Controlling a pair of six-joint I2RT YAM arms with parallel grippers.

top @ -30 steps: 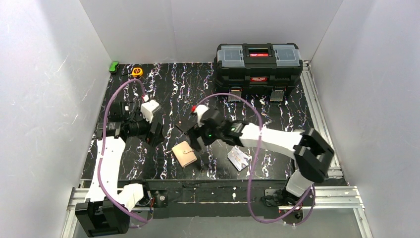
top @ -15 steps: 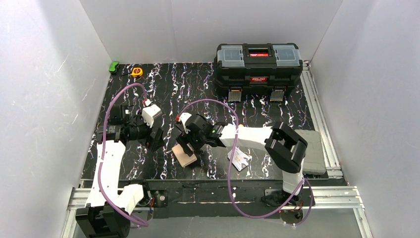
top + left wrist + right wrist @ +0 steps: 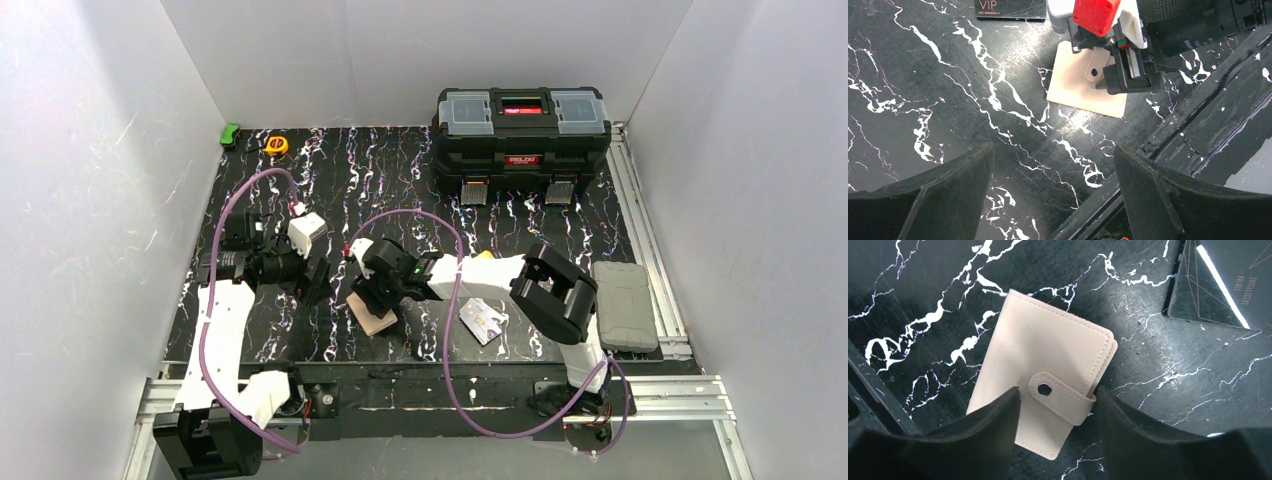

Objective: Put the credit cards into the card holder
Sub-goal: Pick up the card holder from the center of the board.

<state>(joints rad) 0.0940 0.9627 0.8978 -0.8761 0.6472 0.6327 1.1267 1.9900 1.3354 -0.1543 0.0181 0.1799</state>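
The cream card holder (image 3: 379,320) lies closed on the black marble table, snap tab fastened. It also shows in the left wrist view (image 3: 1075,87) and the right wrist view (image 3: 1048,360). My right gripper (image 3: 378,297) (image 3: 1057,407) is open low over it, its fingers either side of the snap tab (image 3: 1063,397). My left gripper (image 3: 318,285) (image 3: 1053,165) is open and empty just left of the holder. A silver-white card (image 3: 483,322) lies to the right near the front edge. The orange-yellow card peeks out just behind my right arm; the light blue card is out of view.
A black VIP card (image 3: 1010,9) (image 3: 1215,287) lies just behind the holder. A big black toolbox (image 3: 522,128) stands at the back right. A grey case (image 3: 623,305) lies at the right edge, with a yellow tape measure (image 3: 276,145) and a green item (image 3: 230,134) at the back left.
My right arm has swung left and come down over the card holder, uncovering the grey case at the right. The left arm has barely moved.
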